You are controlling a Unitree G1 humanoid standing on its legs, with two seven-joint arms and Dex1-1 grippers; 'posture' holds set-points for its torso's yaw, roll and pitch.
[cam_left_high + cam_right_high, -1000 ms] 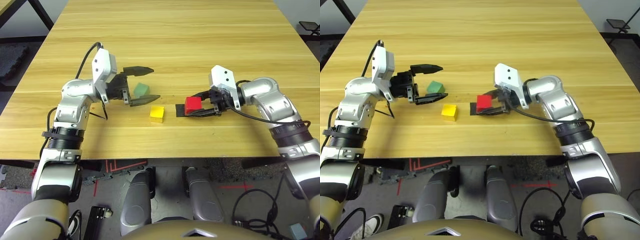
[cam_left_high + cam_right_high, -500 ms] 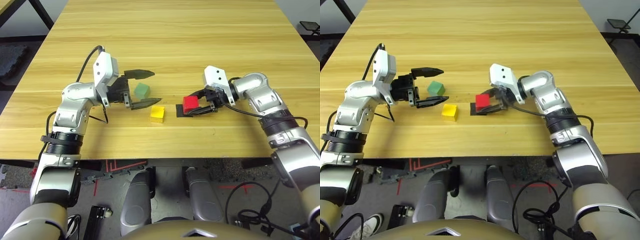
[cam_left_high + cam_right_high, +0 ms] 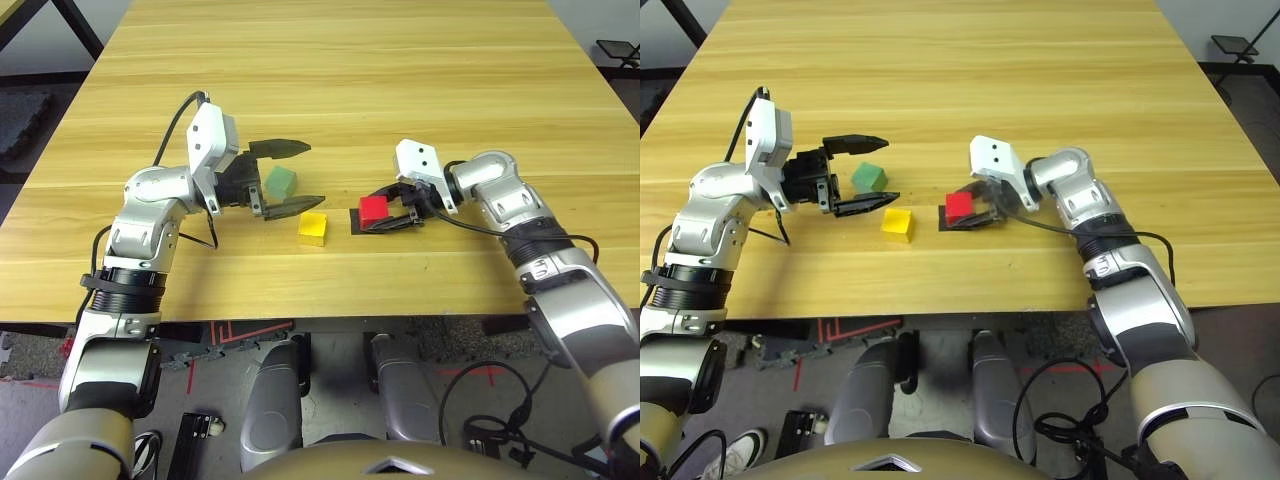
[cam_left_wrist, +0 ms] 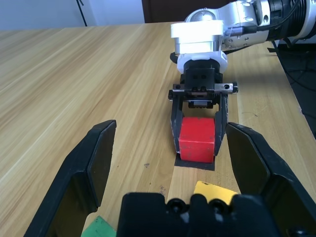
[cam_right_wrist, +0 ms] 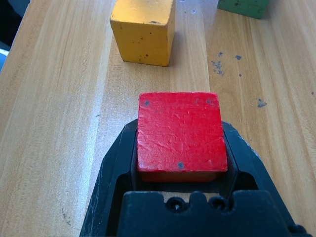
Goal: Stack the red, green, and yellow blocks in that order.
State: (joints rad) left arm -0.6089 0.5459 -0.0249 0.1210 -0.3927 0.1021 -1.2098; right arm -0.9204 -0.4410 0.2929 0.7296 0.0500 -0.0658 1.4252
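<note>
In the two eye views, three blocks are on the big wood table. The left gripper is on the left, with its black fingers wide apart. The green block shows in the gap between them. The yellow block sits a bit nearer and to the right of the green one (it is as bright as a lemon). More to the right, the right gripper has its fingers clamped on the red block. The red block is over the black patch, but I can't tell if they touch. In the left wrist view, the left gripper's two fingers are spread wide. A bit of green block and a bit of yellow block peek out, and the red block is squeezed between the right gripper's fingers, with some of the black patch showing by it. In the right wrist view, the red block is pinched tight with one black finger on each side. It has small dark spots on top. The yellow block is apart from it, and so is the green block, which shows only in part.
</note>
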